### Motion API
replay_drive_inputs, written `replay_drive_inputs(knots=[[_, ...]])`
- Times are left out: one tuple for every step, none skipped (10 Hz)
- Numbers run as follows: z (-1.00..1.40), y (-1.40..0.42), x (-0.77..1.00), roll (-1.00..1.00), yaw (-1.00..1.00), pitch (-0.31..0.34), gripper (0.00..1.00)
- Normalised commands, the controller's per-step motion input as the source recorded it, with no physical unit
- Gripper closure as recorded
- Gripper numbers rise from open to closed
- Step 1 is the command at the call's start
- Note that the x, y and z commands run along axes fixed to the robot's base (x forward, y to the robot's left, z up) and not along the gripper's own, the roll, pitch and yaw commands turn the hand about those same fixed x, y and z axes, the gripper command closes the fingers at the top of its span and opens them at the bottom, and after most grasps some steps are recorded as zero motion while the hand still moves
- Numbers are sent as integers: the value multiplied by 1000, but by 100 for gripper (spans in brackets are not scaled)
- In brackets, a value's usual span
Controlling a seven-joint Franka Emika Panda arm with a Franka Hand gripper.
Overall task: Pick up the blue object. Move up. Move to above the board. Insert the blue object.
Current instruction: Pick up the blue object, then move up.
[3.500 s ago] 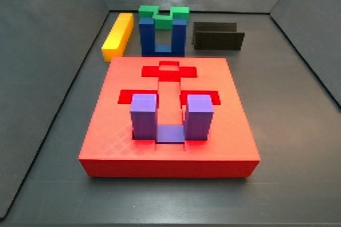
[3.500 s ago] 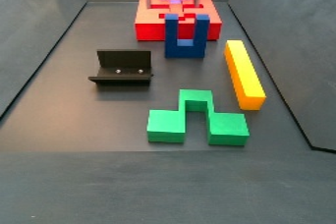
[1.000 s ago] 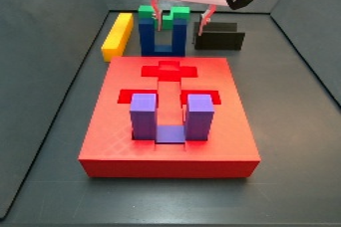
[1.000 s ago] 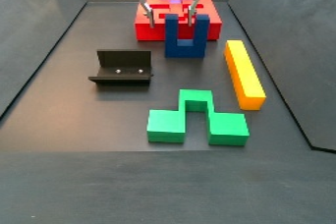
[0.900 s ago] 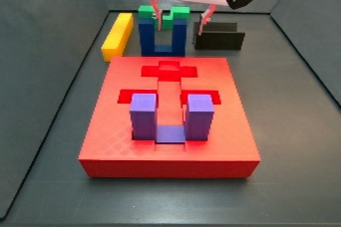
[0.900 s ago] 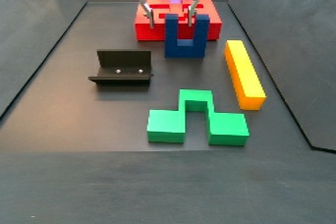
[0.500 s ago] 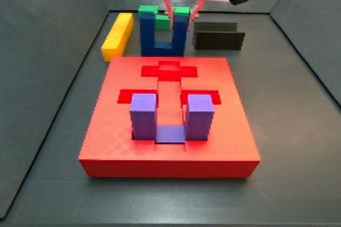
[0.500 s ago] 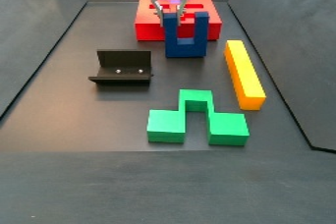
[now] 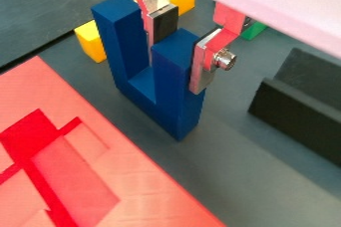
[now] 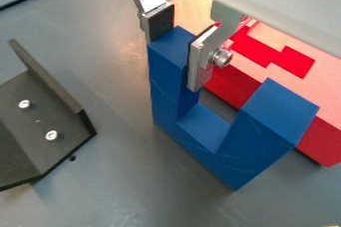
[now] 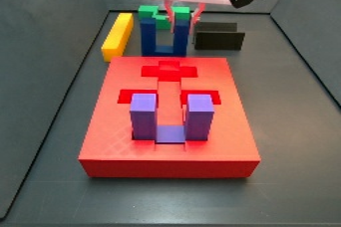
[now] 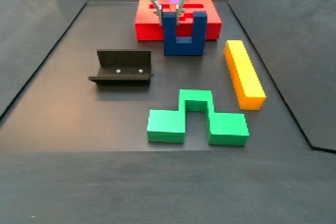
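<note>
The blue object [image 11: 162, 36] is a dark blue U-shaped block standing upright on the floor just off one edge of the red board [image 11: 120, 143]. My gripper [image 11: 188, 14] is down over it, its silver fingers shut on one prong. Both wrist views show that prong [image 9: 170, 67] [image 10: 177, 82] pinched between the dark pads, with my gripper [image 9: 185, 39] [image 10: 182, 39] at the prong's top. The other prong stands free beside it. In a side view the block [image 12: 184, 37] stands in front of the board [image 12: 147, 26], under my gripper [image 12: 175, 10].
A purple U-shaped block [image 11: 168, 116] sits in the board's near recess. A yellow bar [image 12: 243, 72] lies beside the board. A green block [image 12: 196, 120] lies further off. The fixture [image 12: 121, 68] stands on the floor near the blue object [image 10: 34, 121].
The gripper came down over the blue object, and its fingers closed from wide apart onto one prong.
</note>
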Motion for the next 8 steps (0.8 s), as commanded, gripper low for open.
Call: replay_drive_inputs(knots=[[0,0,0,0,0,0,100],[0,0,0,0,0,0,100],[0,0,0,0,0,0,100],[0,0,0,0,0,0,100],[0,0,0,0,0,0,100],[0,0,0,0,0,0,100],[0,0,0,0,0,0,100],[833,0,0,0,0,0,100]])
